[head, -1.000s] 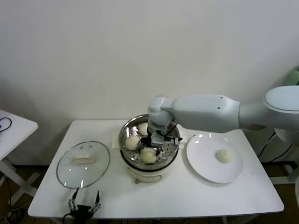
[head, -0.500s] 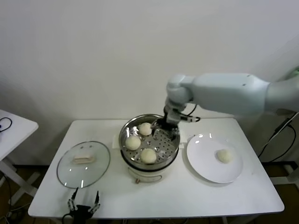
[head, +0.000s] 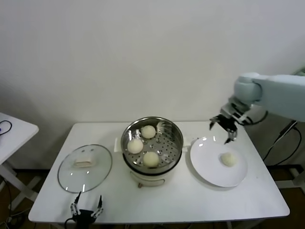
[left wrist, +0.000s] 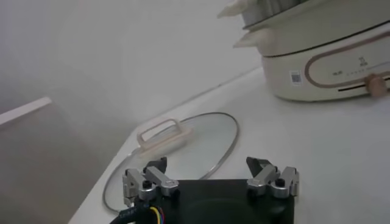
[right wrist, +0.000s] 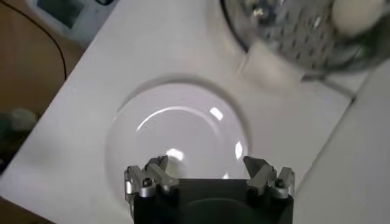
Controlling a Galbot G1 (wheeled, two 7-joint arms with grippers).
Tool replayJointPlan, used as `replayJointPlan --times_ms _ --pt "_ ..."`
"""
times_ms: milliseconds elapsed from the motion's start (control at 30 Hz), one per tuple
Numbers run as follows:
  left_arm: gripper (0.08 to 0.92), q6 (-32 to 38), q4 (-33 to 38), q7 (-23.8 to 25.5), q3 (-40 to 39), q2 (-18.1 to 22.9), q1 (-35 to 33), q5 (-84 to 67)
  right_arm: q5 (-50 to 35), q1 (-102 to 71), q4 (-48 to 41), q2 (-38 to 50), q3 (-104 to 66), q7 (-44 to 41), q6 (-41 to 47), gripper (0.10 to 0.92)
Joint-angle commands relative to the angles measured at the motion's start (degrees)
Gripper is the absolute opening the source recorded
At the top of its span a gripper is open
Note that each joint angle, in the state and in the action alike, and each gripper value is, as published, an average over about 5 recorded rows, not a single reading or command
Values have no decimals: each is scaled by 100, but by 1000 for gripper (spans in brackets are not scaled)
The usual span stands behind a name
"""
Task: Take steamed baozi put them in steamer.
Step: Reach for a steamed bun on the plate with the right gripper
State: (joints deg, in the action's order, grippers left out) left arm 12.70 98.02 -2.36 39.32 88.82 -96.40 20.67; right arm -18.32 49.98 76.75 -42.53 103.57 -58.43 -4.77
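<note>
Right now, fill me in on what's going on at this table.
The robot is loading baozi into the steamer. Three baozi sit on its perforated tray, and one last baozi lies on the white plate to the steamer's right. The right gripper hangs open and empty above the plate's far edge. The left gripper is parked open at the table's near edge, by the glass lid lying flat on the table.

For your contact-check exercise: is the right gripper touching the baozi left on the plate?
Apart. In the head view the right gripper, fingers open, hangs above the plate's far rim, with bare plate showing between it and the baozi.
</note>
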Motion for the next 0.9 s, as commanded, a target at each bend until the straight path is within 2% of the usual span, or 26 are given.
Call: replayJointPlan --times_ms 33,400,900 --pt "823 -8 -50 -6 5 21 -14 53 949 -2152 -692 1040 -1489 191 1154 823" --pt "823 -23 -104 2 -3 44 -32 131 1376 -3590 -1354 703 -2813 375 1166 823" --pt "823 -23 -120 -38 -5 41 -52 194 1653 -4077 -1950 246 -3661 495 949 823"
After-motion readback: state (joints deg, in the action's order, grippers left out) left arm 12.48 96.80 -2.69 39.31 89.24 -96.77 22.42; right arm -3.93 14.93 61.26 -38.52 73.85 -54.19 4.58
